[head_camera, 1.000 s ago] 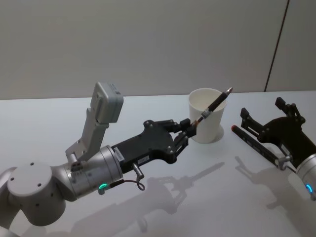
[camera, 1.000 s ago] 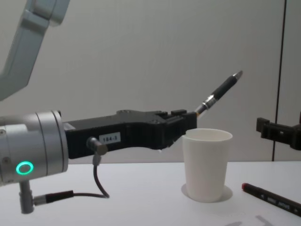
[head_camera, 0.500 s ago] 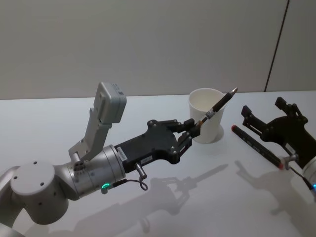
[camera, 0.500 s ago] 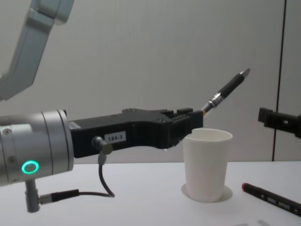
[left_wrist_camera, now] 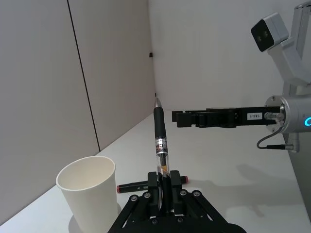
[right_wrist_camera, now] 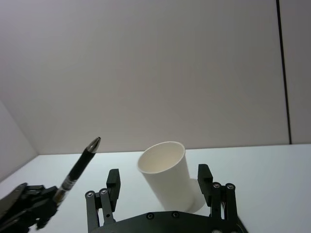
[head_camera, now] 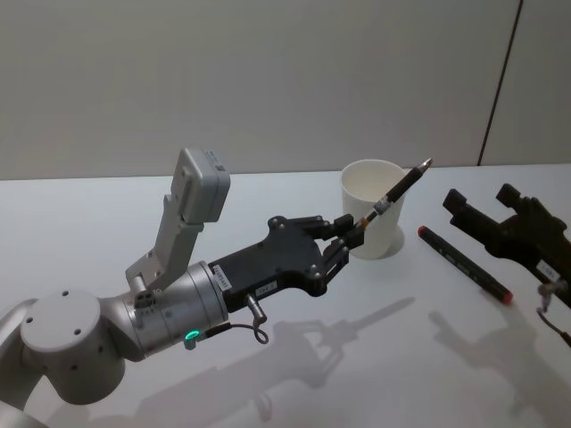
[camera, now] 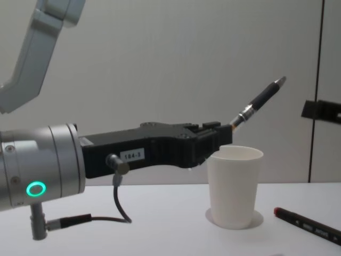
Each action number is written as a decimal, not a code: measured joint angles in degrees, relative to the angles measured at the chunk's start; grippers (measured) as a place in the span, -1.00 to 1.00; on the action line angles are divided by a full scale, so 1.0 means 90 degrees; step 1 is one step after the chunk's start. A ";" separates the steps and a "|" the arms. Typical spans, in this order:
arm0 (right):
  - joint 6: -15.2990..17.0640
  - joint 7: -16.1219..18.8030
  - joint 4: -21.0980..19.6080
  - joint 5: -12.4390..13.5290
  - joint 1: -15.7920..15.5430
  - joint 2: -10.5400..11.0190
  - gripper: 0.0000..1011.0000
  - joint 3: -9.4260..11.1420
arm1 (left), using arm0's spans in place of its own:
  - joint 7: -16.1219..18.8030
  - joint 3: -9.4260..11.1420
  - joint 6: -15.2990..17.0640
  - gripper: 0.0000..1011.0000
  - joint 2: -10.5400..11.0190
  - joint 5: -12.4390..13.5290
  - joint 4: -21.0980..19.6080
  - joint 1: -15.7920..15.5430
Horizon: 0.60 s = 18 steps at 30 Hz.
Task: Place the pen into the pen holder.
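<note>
Now, left claw: closed on the lower end of the pen, just beside the pen holder.
Pen: slanted, tip up, outside the upright holder.
Right claw: spread open, empty, off right.

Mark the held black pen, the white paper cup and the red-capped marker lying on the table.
black pen [head_camera: 401,185], head view, dark barrel above the left gripper [head_camera: 351,230].
white paper cup [camera: 234,186], chest view, side wall.
red-capped marker [head_camera: 464,265], head view, mid-barrel.
</note>
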 joint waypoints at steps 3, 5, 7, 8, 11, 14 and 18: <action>0.0144 0.0020 -0.0113 0.0326 -0.0065 0.0072 0.98 0.0067 | -0.0002 0.0002 -0.0003 -0.70 -0.0002 0.0001 0.0003 -0.0002; 0.0312 0.0041 -0.0206 0.0697 -0.0124 0.0135 0.98 0.0123 | -0.0004 0.0004 -0.0005 -0.70 -0.0003 0.0001 0.0005 -0.0003; 0.0435 0.0052 -0.0274 0.0953 -0.0156 0.0173 0.98 0.0166 | -0.0005 0.0004 -0.0005 -0.70 -0.0003 0.0001 0.0006 -0.0004; 0.0537 0.0058 -0.0334 0.1182 -0.0187 0.0215 0.98 0.0207 | -0.0006 0.0005 -0.0005 -0.70 -0.0005 0.0001 0.0006 -0.0004; 0.0765 0.0062 -0.0431 0.1663 -0.0230 0.0275 0.98 0.0268 | -0.0008 0.0005 -0.0005 -0.70 -0.0006 0.0001 0.0006 -0.0006; 0.0978 0.0052 -0.0518 0.2108 -0.0253 0.0317 0.98 0.0312 | -0.0009 0.0005 -0.0006 -0.70 -0.0007 0.0001 0.0006 -0.0008; 0.1310 -0.0035 -0.0605 0.2785 -0.0241 0.0330 0.98 0.0330 | -0.0011 0.0005 -0.0006 -0.70 -0.0009 -0.0001 0.0006 -0.0008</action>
